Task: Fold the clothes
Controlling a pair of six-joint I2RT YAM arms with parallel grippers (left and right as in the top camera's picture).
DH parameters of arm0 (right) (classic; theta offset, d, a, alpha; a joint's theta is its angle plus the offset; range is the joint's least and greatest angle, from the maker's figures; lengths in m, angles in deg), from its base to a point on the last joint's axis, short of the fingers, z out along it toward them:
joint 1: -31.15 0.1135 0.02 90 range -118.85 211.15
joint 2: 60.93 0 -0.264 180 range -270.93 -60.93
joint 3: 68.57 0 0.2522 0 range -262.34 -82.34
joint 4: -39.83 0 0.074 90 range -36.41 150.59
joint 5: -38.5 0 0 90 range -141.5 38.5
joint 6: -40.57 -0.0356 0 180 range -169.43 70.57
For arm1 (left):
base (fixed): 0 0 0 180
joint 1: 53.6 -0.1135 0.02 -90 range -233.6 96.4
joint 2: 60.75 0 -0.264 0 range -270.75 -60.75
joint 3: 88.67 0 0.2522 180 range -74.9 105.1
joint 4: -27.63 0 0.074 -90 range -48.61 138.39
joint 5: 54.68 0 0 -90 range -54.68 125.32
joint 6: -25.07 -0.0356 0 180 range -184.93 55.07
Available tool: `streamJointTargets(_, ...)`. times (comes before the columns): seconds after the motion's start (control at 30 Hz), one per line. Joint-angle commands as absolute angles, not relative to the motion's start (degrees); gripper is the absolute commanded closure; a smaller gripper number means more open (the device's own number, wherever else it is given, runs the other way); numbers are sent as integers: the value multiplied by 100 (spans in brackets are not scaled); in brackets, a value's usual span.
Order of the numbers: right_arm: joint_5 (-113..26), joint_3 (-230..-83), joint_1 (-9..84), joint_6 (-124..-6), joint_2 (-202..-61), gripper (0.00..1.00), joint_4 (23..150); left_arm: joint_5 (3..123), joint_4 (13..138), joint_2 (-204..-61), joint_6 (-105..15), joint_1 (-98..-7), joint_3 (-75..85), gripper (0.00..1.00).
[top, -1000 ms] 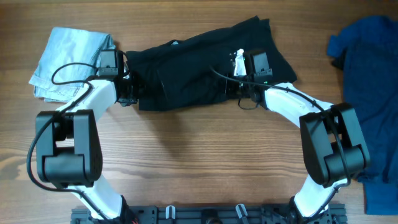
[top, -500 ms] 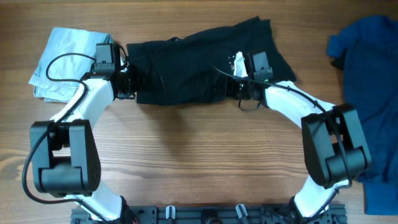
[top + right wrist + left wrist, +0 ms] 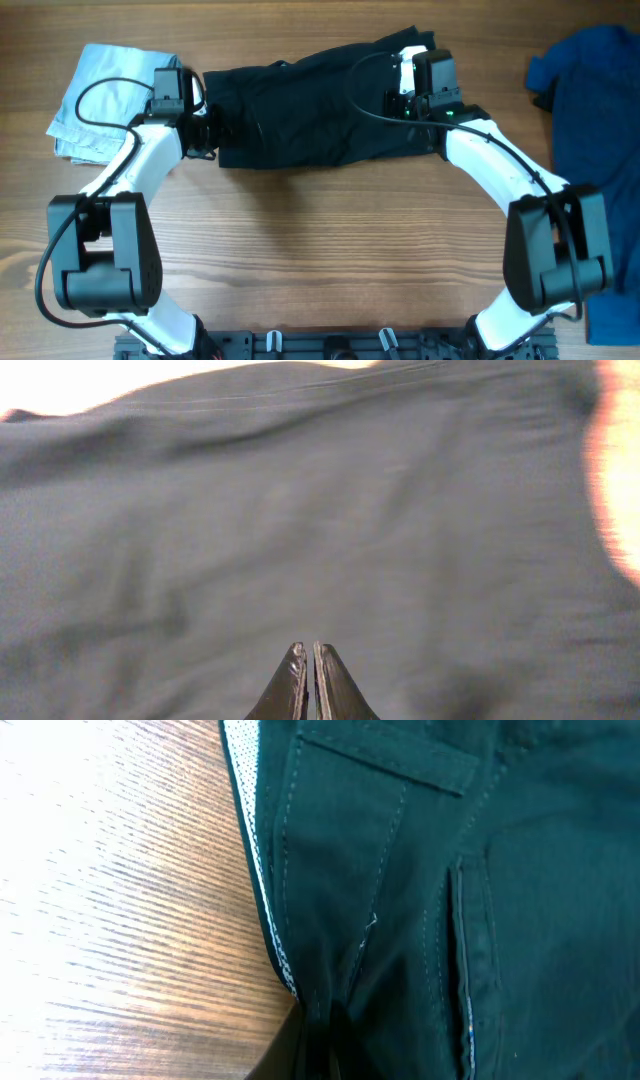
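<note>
1. Only the overhead view shows the whole layout. The plain black wide-legged shorts [image 3: 320, 110] lie spread along the far middle of the brown wooden table [image 3: 320, 250]. A folded pale blue denim piece [image 3: 105, 95] lies just left of them, and a crumpled royal-blue garment [image 3: 590, 130] lies well apart at the right edge.
2. The left wrist view adds detail that is lost from above: seams and a pocket edge on the shorts, and a pale speckled hem against the wood. A crease of cloth runs into the left gripper [image 3: 315, 1040], whose dark fingers are clamped on that edge.
3. The right wrist view is blurred and filled with black cloth. The right gripper [image 3: 309, 655] has its fingertips pressed together over the cloth, and I cannot tell whether any fabric is pinched.
4. The white left arm [image 3: 150, 165] rises from the near left, bends at the elbow and reaches far and right. Its gripper meets the left end of the shorts, near the denim.
5. The white right arm [image 3: 500, 165] arcs from the near right toward the far left. Its wrist sits over the right part of the shorts and hides the fingers from above.
</note>
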State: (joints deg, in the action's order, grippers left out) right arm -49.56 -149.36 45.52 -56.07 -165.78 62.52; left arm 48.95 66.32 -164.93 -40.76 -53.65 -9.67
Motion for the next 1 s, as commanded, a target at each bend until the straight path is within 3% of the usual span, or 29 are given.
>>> streamJointTargets(0.0,-6383,-14993,4442,-5248,-16917,96,6079,4853,7014,-16354,-4610,-5313,-532,96)
streamJointTargets(0.17,-6027,-14993,4073,-5259,-17138,96,5885,3708,7650,-16354,-4730,-5127,-191,96)
streamJointTargets(0.33,-5173,-14993,3798,-5259,-17354,96,5861,3627,7688,-16356,-4828,-4908,-161,96)
streamJointTargets(0.5,-5166,-14993,3747,-5270,-17663,96,6090,3623,7681,-16356,-4828,-4685,-161,96)
streamJointTargets(0.63,-5284,-14993,3743,-5351,-17682,96,6731,3522,7681,-16354,-4975,-4600,-161,96)
streamJointTargets(0.8,-5721,-14991,3690,-6588,-17682,96,7817,3520,7685,-16354,-5128,-4593,-158,96)
streamJointTargets(0.97,-5699,-14978,3680,-7093,-17682,96,9067,3524,7685,-16354,-5353,-4591,-158,96)
